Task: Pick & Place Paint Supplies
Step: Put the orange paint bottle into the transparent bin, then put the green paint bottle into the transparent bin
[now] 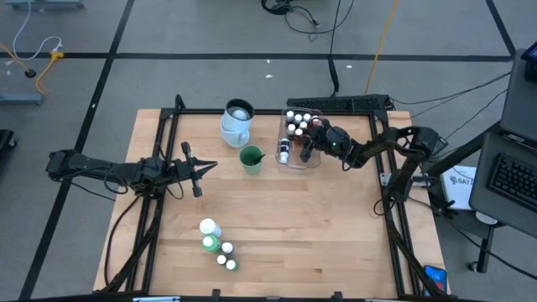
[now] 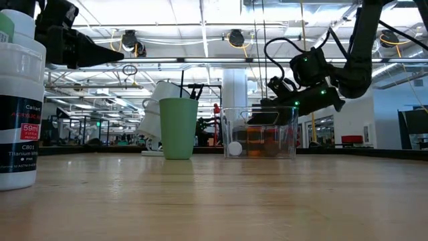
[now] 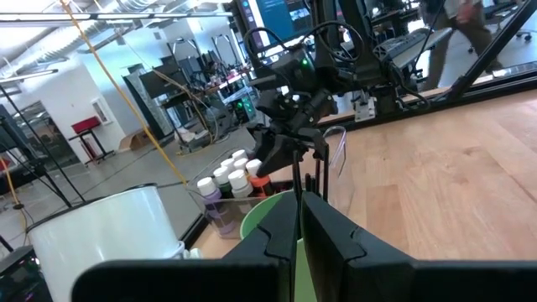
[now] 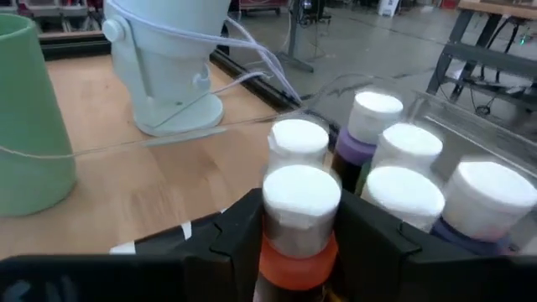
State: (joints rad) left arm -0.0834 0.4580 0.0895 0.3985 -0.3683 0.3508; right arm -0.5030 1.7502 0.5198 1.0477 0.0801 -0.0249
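Note:
A clear tub at the table's far side holds several tiny white-capped paint bottles. My right gripper reaches into it, open, its fingers on either side of a white-capped orange bottle. A green cup with thin dark brushes stands left of the tub. Two larger bottles and smaller ones stand near the table's front. My left gripper hovers shut at the left, holding nothing. My right gripper's fingers stand close beside the cap of the orange bottle, coming nearly level from the table's right. Whether they touch it cannot be told. The bottle stands upright among the others in the tub; its base is hidden.
A pale-blue jug stands at the far side, left of the tub and behind the cup. The large white bottle looms at the low view's left. Bare wood lies across the table's middle and right.

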